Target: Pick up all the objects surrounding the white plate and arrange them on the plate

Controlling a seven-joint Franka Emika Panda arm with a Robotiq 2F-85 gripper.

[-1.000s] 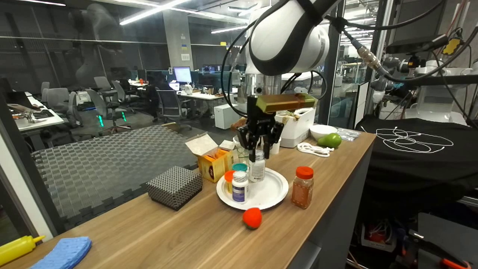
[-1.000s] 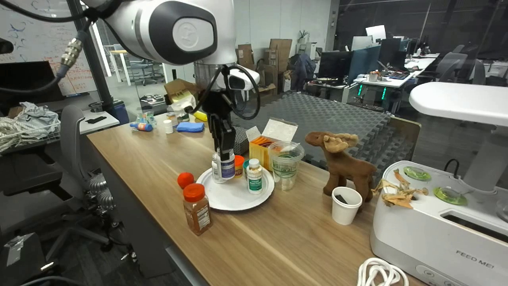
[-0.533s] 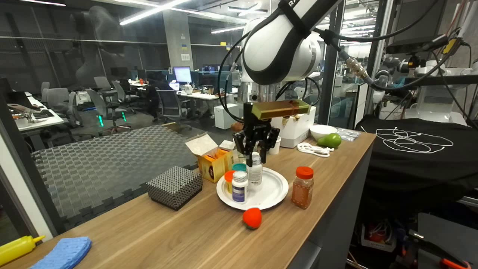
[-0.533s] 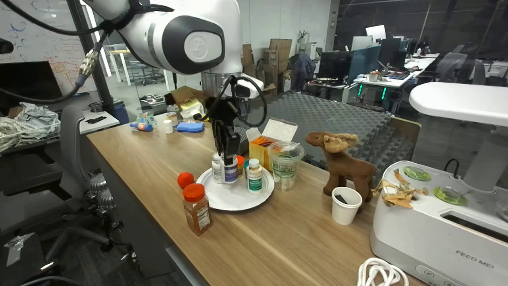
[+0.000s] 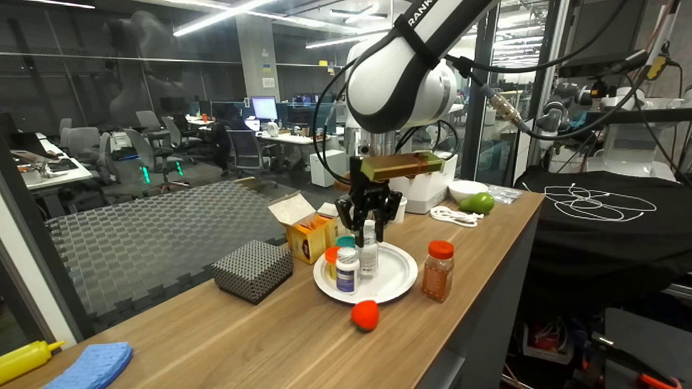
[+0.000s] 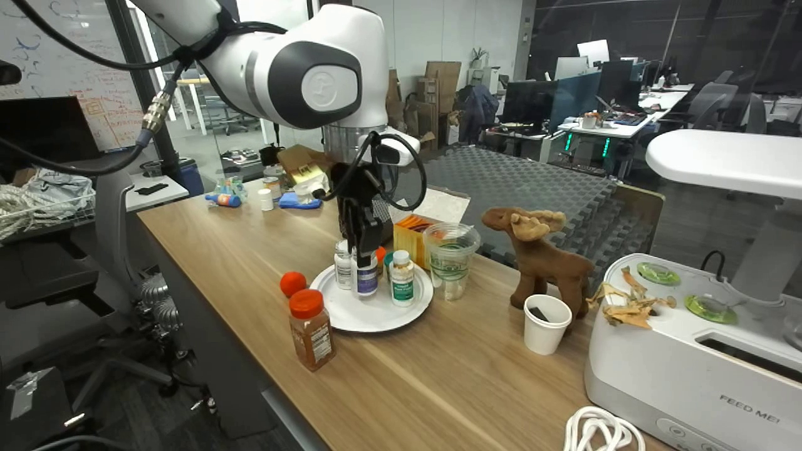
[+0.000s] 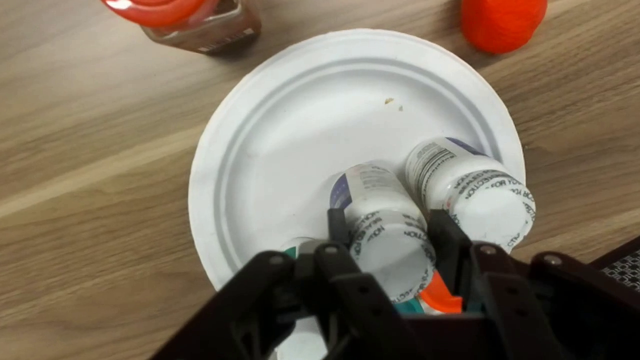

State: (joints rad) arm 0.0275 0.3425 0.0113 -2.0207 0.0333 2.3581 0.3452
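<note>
wooden counter (image 5: pixel 259 335): the white plate (image 5: pixel 397 280) bears a white bottle (image 5: pixel 347 273), green-labelled bottle (image 6: pixel 402 283), orange-lidded tub (image 5: pixel 331 256) and, seemingly, teal-lidded tub (image 5: pixel 346 241). the gripper (image 7: pixel 389 220) pinches a second white bottle (image 5: pixel 368 260) on or just above it; red ball (image 5: pixel 365 315) and spice jar (image 5: pixel 438 273), just beside, are left.

The black claw (image 6: pixel 361 253) points down mid-frame in an exterior view, its tips at the top of a white bottle (image 6: pixel 366 282) with a purple label, over the white plate (image 6: pixel 369 318); whether that bottle touches the plate is unclear. A second white bottle (image 6: pixel 343 268) stands just left of it, a green-labelled bottle (image 6: pixel 402 285) to its right, an orange lid (image 6: pixel 381 253) showing behind them. On the counter (image 6: pixel 451 382), left of the plate, sit a red ball (image 6: pixel 292 284) and, lower, a red-lidded jar (image 6: pixel 312 338). Right of the plate come a clear cup (image 6: pixel 450 266), a stuffed moose (image 6: pixel 554 266) and a paper cup (image 6: pixel 544 335); a white machine (image 6: pixel 664 376) fills the lower right.
</note>
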